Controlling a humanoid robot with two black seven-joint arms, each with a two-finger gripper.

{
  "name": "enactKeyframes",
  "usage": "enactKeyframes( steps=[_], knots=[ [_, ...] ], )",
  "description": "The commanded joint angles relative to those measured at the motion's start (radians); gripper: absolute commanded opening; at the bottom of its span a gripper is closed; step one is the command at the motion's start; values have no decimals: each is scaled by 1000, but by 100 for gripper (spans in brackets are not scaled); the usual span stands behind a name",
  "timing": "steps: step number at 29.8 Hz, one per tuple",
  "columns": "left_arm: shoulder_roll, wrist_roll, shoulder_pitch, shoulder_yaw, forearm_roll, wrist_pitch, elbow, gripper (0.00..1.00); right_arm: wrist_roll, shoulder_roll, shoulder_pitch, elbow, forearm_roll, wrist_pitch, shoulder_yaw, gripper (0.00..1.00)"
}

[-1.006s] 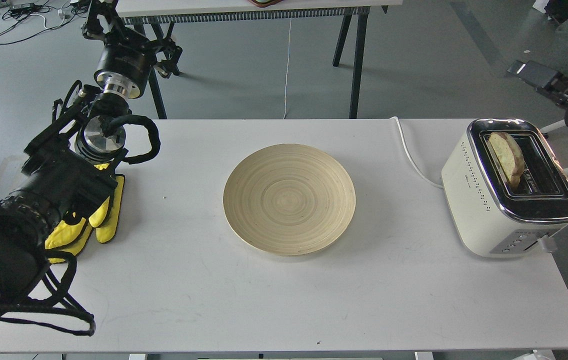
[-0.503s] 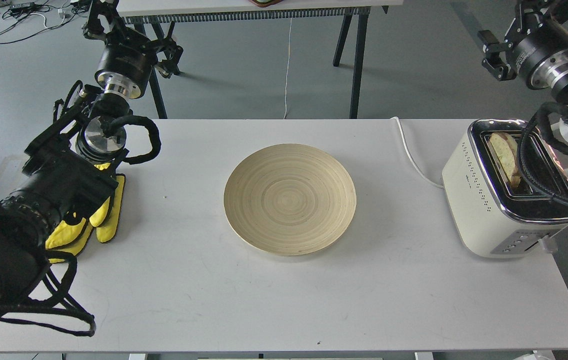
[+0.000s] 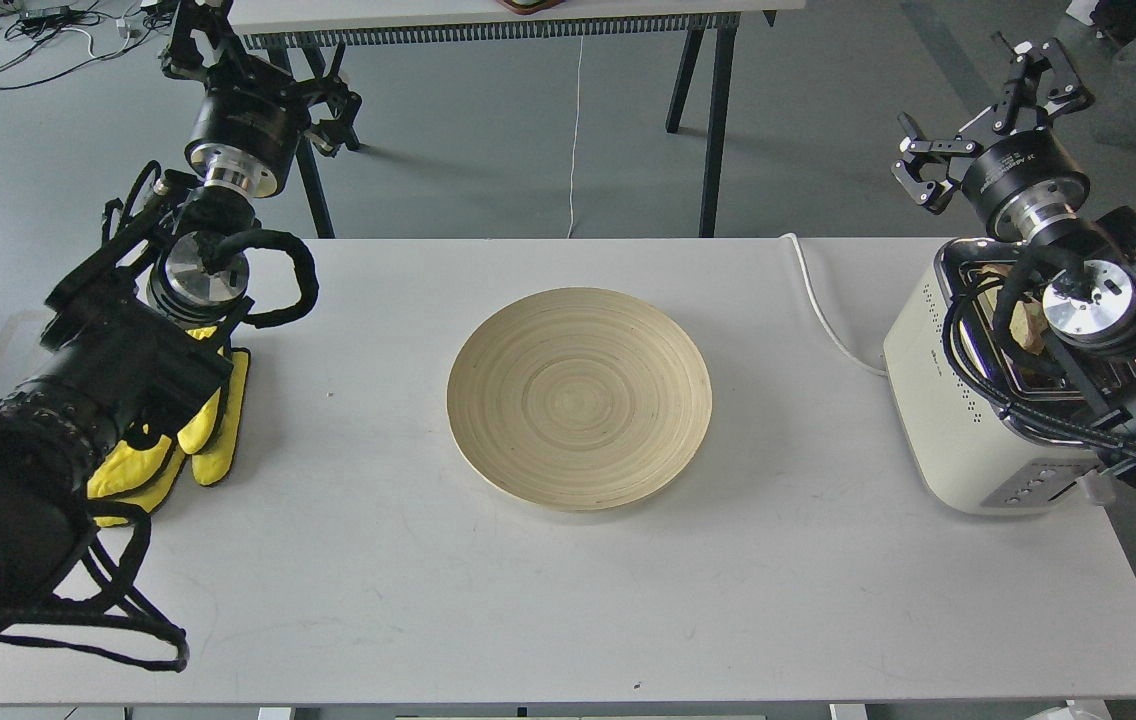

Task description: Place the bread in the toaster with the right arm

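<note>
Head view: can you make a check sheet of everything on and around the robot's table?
Surface: white table, a few faint scuffs.
Job's things: toaster at the table's right end; bread in a slot, mostly hidden by the right arm.
Clutter: round bamboo plate in the middle, nothing on it; yellow gloves at the left.
Grippers: right gripper open, holding nothing, behind the toaster; left gripper also open, holding nothing.
Cables: white cord runs from the toaster off the back edge; black cables loop on both arms.
Surroundings: grey floor, another table behind.
</note>
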Motion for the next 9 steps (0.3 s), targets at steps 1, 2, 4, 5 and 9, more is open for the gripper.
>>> enactKeyframes(
  steps=[1,2,4,5,9],
  knots=[
    [0,1,-1,1,0,0,0,100,-1,46,0,-52,1,87,71,100],
    [0,1,-1,1,0,0,0,100,-1,49,5,-54,1,89,73,100],
    [2,1,-3,1,0,-2,0,100,5,55,16,-54,0,87,73,100],
    [2,1,-3,1,0,-2,0,100,8,63,22,-52,0,89,65,100],
    [0,1,-3,1,0,-5,0,100,9,78,48,-46,-3,89,61,100]
  ],
)
